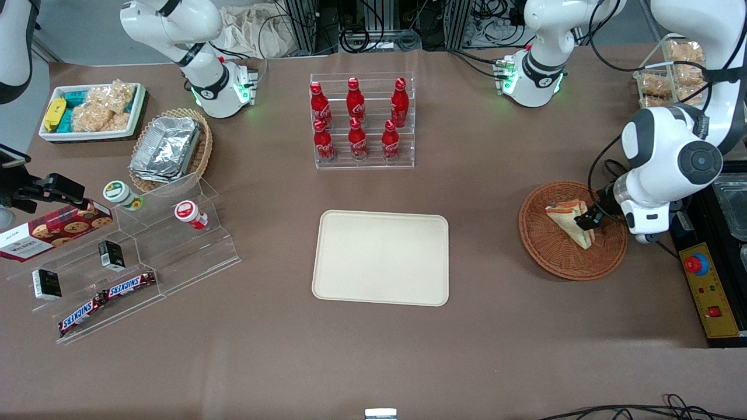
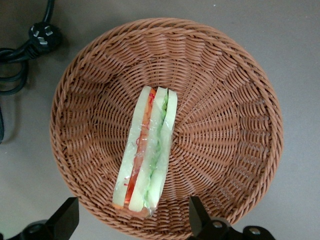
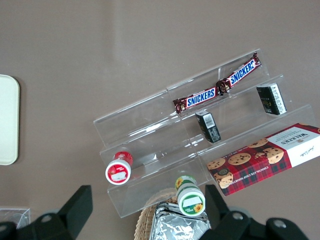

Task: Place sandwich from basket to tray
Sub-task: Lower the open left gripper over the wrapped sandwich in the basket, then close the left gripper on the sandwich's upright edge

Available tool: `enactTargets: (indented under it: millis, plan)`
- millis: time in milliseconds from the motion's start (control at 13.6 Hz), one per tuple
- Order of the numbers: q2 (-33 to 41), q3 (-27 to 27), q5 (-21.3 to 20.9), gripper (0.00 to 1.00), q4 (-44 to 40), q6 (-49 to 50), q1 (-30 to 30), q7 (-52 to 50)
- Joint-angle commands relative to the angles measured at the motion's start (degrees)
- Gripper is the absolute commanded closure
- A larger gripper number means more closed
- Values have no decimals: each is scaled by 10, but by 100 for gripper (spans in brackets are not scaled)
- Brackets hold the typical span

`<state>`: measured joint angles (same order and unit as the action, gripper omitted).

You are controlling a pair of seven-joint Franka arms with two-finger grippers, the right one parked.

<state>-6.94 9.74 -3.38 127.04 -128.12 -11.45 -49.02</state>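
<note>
The wedge sandwich (image 1: 567, 220) stands on edge in the reddish-brown wicker basket (image 1: 545, 254), toward the working arm's end of the table. In the left wrist view the sandwich (image 2: 148, 155) shows pale bread with red and green filling under clear wrap, lying across the middle of the basket (image 2: 225, 100). My gripper (image 1: 589, 220) hovers well above the basket and is open. Its fingers (image 2: 67, 216) stand wide apart, well above the sandwich, touching nothing. The cream-beige tray (image 1: 380, 256) lies bare at the table's middle, well away from the basket.
A clear rack of red cola bottles (image 1: 359, 119) stands farther from the camera than the tray. A black cable and plug (image 2: 40, 37) lie beside the basket. A control box with a red button (image 1: 709, 289) sits at the table's edge near the basket. Snack shelves (image 1: 134, 256) stand toward the parked arm's end.
</note>
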Motion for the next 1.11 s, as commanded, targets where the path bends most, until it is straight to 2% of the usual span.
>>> enactTargets:
  millis: [0,516,589,737,884,958,1032]
  plan:
    - [-7,2,4,1,30,-51,-3,-8]
    - [-38,-2,2,2,84,-152,-4,-6]
    - [-39,-2,1,5,82,-152,-3,-6]
    - [-40,-2,-3,25,77,-151,-3,2]
    - [-37,-2,-3,56,71,-149,-3,16]
    - [-36,-1,-3,80,68,-147,-3,34]
    - [-38,-1,-1,100,66,-147,-2,37]
